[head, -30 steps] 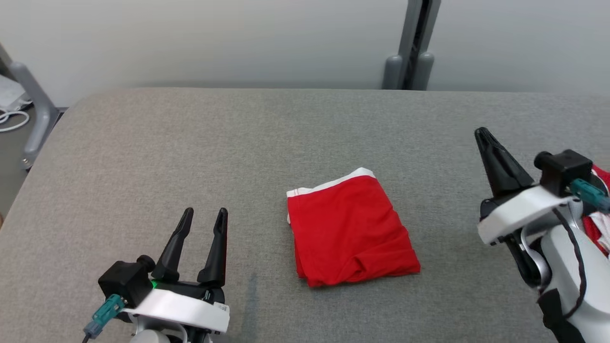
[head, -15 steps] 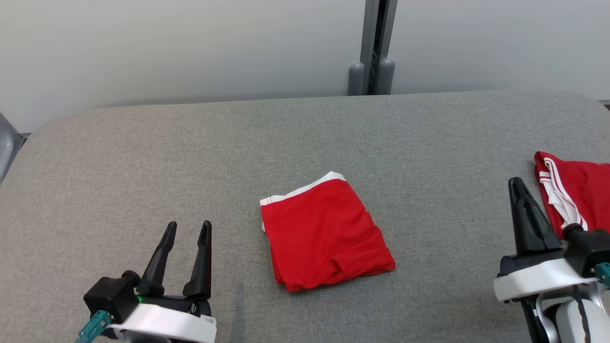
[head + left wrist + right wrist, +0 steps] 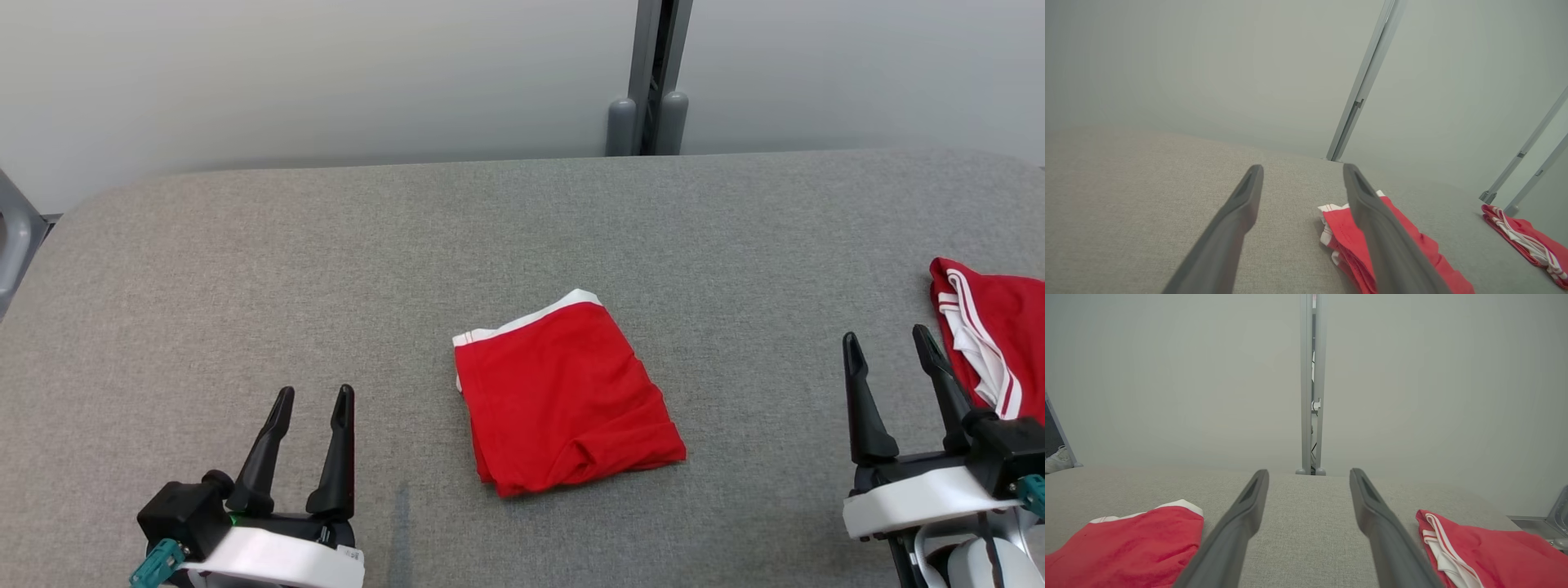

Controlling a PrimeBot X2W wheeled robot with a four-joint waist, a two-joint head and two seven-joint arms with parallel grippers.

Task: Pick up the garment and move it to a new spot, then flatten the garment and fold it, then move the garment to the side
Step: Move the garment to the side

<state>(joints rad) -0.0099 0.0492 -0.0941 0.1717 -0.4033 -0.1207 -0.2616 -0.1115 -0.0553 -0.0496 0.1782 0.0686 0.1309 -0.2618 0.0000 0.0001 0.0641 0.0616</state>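
Folded garment (image 3: pixel 563 400) central, well inside table (image 3: pixel 245 269) edges, 2nd garment (image 3: pixel 992 343) far right

No text, brand, number or sign is legible; the label (image 3: pixel 351 554) on the left gripper (image 3: pixel 316 394) is too small to read.

Before me, a grey fabric table (image 3: pixel 245 269) meets a pale wall (image 3: pixel 326 73) split by a metal post (image 3: pixel 657 49); perhaps a shoe (image 3: pixel 1057 458) beyond.
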